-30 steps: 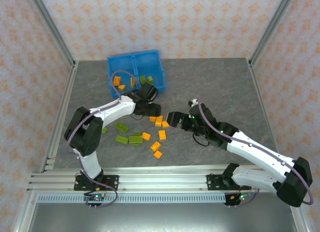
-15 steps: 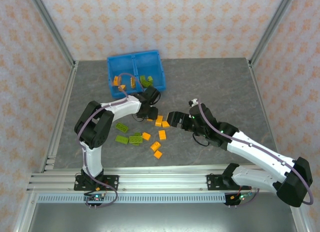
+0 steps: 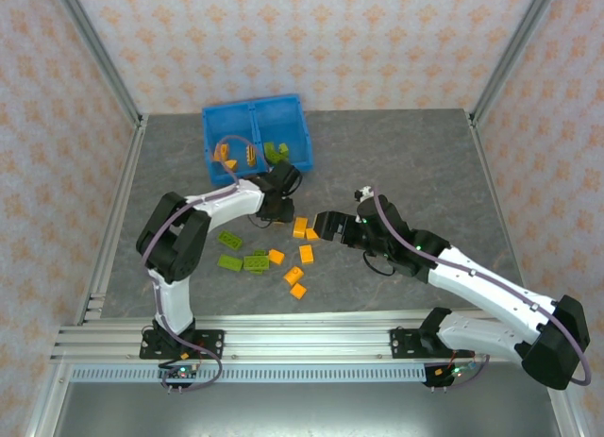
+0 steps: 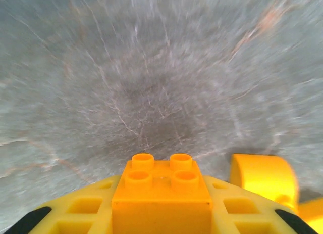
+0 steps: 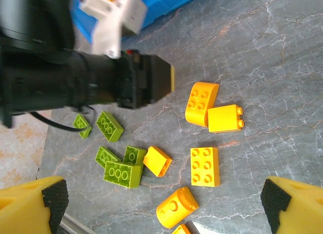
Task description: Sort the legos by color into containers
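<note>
My left gripper (image 3: 280, 213) points down at the table just below the bin, shut on an orange square lego (image 4: 161, 186) that sits between its yellow fingers (image 4: 75, 214). Another orange lego (image 4: 265, 176) lies just right of it. My right gripper (image 3: 321, 225) hovers open over the loose legos, its fingertips (image 5: 43, 201) set wide apart. Orange legos (image 3: 307, 254) and green legos (image 3: 229, 262) lie scattered between the arms. The blue bin (image 3: 253, 106) holds orange legos (image 3: 226, 154) in its left container and green legos (image 3: 276, 151) in its right one.
In the right wrist view the left arm's black wrist (image 5: 101, 82) reaches in from the left, near a curved orange lego (image 5: 202, 102) and a green cluster (image 5: 123, 174). Metal frame posts (image 3: 104, 59) and patterned walls enclose the grey table (image 3: 406, 154).
The left gripper has closed on an orange lego by the bin, and the left arm's elbow has swung inward. The right arm has not moved.
</note>
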Tool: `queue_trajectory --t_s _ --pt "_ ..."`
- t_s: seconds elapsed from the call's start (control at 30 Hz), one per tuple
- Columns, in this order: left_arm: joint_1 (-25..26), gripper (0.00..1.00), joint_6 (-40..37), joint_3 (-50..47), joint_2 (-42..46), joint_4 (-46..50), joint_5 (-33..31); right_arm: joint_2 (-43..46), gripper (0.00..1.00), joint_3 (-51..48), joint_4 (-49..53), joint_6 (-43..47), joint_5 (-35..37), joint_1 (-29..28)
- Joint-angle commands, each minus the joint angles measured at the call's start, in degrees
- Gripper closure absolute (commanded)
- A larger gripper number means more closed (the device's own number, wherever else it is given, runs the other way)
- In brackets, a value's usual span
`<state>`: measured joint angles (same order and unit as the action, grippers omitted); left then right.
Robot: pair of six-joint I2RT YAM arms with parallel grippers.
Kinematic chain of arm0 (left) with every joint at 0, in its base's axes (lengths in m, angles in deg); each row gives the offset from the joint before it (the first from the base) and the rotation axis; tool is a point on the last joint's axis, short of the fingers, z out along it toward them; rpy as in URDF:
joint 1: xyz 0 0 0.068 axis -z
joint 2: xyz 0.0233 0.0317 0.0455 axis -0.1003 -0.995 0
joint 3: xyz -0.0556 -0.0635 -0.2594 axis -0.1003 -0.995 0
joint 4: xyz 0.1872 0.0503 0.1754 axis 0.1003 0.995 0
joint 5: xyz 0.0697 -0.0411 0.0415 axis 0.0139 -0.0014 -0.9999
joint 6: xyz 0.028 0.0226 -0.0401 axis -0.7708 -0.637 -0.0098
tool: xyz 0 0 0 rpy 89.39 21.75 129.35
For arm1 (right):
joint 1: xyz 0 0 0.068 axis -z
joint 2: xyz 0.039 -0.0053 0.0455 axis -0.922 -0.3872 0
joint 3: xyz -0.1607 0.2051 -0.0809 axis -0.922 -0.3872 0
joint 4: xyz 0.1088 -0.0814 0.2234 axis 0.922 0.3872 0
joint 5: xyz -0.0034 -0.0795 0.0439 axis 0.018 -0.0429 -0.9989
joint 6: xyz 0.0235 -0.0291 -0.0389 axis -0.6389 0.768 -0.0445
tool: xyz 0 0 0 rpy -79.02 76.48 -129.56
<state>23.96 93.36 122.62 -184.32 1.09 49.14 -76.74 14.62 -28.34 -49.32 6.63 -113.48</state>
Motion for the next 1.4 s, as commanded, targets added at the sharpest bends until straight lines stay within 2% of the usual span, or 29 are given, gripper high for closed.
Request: queue_trajectory --t_s 0.0,0.1,0.2,0.3,0.4,0.57,0.77,1.0,1.13,1.27,1.37 --pt "-4.8 0.70 0.1 4.4 7.1 2.5 -4.4 0.2 0.01 1.3 -0.2 0.3 0.2 -0.4" --pt "-10.2 0.70 -1.1 10.6 7.7 4.4 -5.6 0.2 0.01 1.1 -0.4 0.1 0.1 -0.4" --pt "-14.2 0.70 -2.9 17.8 4.8 5.2 -8.7 0.5 0.01 0.9 -0.5 -0.2 -0.1 -0.4" --pt "-17.0 0.70 -4.3 26.8 -2.2 7.2 -11.4 1.4 0.01 0.4 -0.4 -0.5 0.1 -0.4" --pt "-19.6 0.70 -4.3 36.7 -11.7 10.5 -11.4 3.1 0.01 0.2 0.3 -0.7 0.7 -0.5" --pt "-21.6 0.67 -2.5 48.0 -22.5 15.3 -10.0 5.9 0.01 -0.8 1.5 -1.1 2.0 -0.5" --pt "-22.5 0.62 -0.4 50.1 -26.6 16.0 -8.2 6.3 0.01 -1.0 1.3 -1.5 1.9 -0.5" --pt "-22.4 0.46 0.4 47.9 -22.1 15.5 -5.7 5.0 0.01 -0.2 1.1 -1.0 1.9 -0.5" --pt "-22.3 0.43 2.1 43.8 -15.6 14.1 -3.1 3.5 0.01 -0.1 0.1 -1.0 1.4 -0.5" --pt "-21.0 0.43 5.8 29.5 0.0 5.3 2.6 0.9 0.01 0.3 0.7 -1.2 3.3 -0.5" --pt "-17.4 0.40 4.6 20.2 11.9 1.4 3.6 -3.6 0.00 2.5 3.1 -0.4 3.8 -0.5"
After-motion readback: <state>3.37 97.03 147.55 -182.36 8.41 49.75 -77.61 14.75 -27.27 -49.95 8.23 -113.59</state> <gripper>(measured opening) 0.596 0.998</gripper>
